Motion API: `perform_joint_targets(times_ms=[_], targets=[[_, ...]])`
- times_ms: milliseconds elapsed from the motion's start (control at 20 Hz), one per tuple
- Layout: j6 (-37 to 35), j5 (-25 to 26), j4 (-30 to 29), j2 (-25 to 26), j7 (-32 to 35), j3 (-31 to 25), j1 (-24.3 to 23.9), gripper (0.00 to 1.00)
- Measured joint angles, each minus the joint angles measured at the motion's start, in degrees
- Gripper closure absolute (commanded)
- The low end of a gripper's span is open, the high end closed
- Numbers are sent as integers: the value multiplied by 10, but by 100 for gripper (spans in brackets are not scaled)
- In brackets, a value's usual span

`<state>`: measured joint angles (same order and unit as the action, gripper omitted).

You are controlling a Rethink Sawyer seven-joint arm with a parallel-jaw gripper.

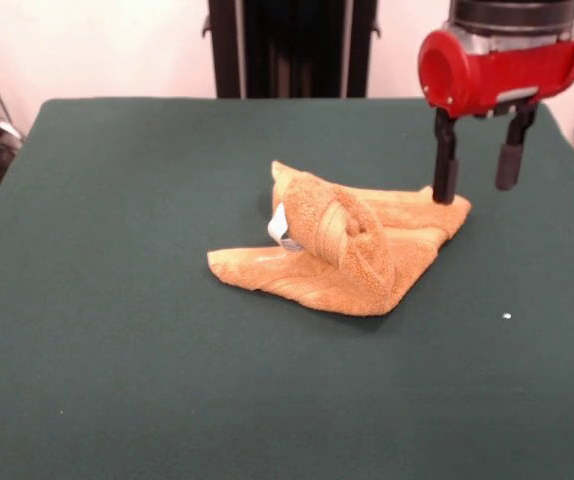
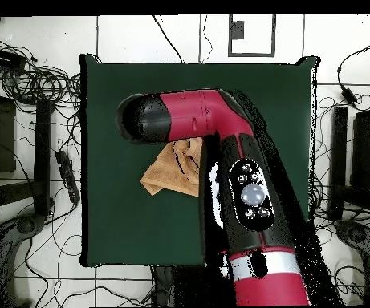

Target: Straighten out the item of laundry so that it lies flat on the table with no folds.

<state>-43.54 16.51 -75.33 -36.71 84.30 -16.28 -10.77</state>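
Observation:
The orange-tan towel (image 1: 342, 250) lies crumpled near the middle of the dark green table (image 1: 117, 300). Part of it is rolled up into a hump over the flat layers, and a small white tag (image 1: 279, 228) shows at its left side. My gripper (image 1: 477, 182) hangs open and empty high above the bare table, in front of the towel and to its right. In the overhead view the towel (image 2: 172, 170) shows partly under my red arm (image 2: 220, 160), which hides the gripper.
A small white speck (image 1: 507, 317) lies on the table right of the towel. The black pedestal (image 1: 292, 48) stands behind the table's far edge. Cables (image 2: 27, 80) and equipment lie on the floor around the table.

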Motion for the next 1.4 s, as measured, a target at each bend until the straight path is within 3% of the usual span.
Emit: perform_joint_targets(times_ms=[500, 850, 1400], targets=[[-49, 45, 76, 66, -16, -29, -23, 0], [-103, 75, 138, 124, -60, -49, -33, 0], [-149, 90, 199, 175, -141, -67, -34, 0]])
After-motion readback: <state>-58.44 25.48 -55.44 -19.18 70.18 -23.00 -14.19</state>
